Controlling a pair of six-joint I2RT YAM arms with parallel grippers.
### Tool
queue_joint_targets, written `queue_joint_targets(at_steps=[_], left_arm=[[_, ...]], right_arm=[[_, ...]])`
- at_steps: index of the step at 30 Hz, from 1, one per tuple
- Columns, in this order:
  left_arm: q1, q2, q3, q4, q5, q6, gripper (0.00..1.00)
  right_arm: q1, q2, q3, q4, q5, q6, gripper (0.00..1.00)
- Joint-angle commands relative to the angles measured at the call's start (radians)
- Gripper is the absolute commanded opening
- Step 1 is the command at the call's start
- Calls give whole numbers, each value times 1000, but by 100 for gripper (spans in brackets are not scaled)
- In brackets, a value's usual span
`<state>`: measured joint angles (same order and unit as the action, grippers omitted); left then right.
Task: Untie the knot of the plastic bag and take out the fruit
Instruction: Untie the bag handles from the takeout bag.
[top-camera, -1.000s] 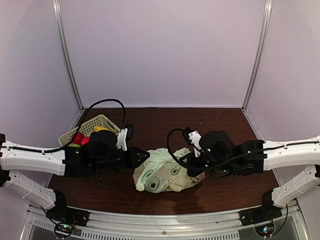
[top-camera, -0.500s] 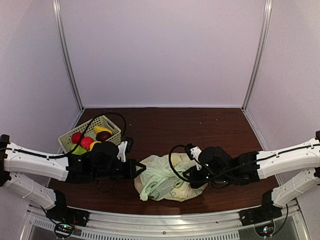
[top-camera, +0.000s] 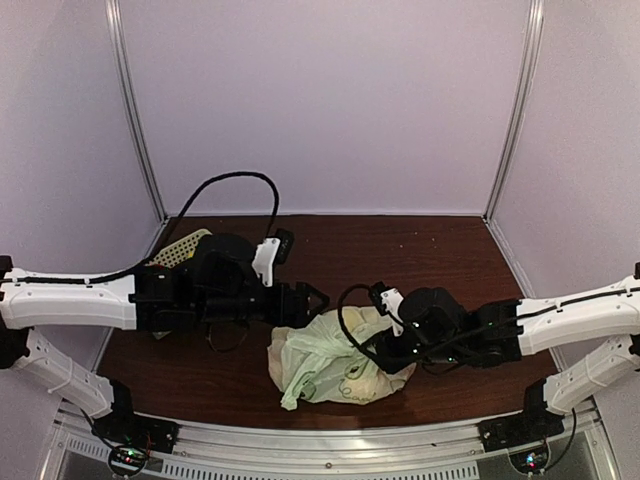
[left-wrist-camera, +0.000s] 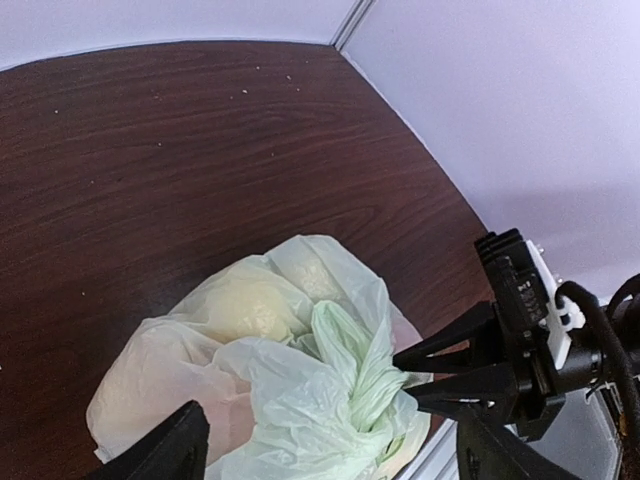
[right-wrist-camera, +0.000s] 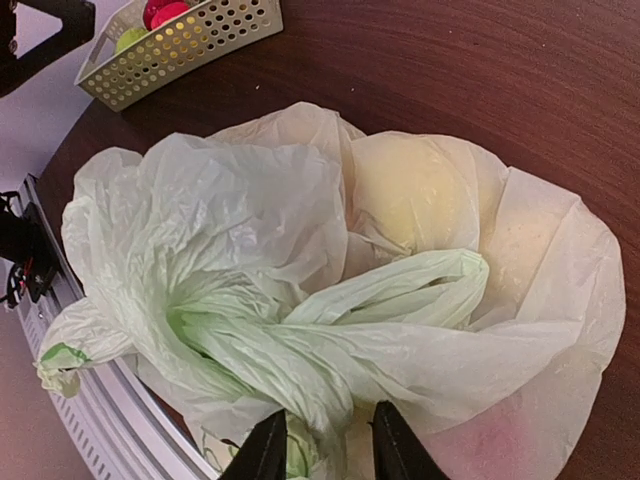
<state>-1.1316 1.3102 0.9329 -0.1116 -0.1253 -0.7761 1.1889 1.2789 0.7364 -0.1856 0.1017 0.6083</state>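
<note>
Two end effectors face each other over the plastic bag, and the coming move turns on how the knot lies between them. The right end effector is the nearer one. Its fingers stand only a narrow gap apart, with the twisted strand of the bag's handles bunched between them just beside the knot, so I judge that it is open around the plastic rather than gripping it.

The left end effector has its fingers spread wide and holds nothing. It hovers clear of the bag, which sits just ahead of and below its fingertips. In its own wrist view the knot falls between the two open fingers, a little toward the side where the right end effector comes in. The twist's long axis runs roughly forward and away from the right end effector's fingertips, ending in a free loop of handle just ahead of them. From the left end effector, that same strand slants across and down toward the opposing fingertips.

Pale yellow fruit shows through the film ahead of the right end effector, so the bag is not yet emptied. It rests on the dark tabletop. A perforated basket lies well beyond it, behind the left end effector.
</note>
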Motion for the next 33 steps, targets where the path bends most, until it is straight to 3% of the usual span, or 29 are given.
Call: queue_joint_targets(at_steps=[1,8,16,21,25,33], left_arm=[[-34,98,95,-156,-52,74,91],[-43,210,166,-218,-68,58,97],[-42,252,167,-234,-73,18,95],[-45,256,156,-231,-66,1,64],[-49,249,146,-214,-66,-3,46],[-52,247,135,-193,-60,-10,24]], right_arm=[[-3,-51,22,-16,6,6,38],[-3,-101,24,-57,35,8,52],[-3,-102,26,-60,33,6,61],[-3,-61,60,-80,37,0,63],[-4,-15,91,-93,39,0,62],[-3,63,121,-74,31,-4,62]])
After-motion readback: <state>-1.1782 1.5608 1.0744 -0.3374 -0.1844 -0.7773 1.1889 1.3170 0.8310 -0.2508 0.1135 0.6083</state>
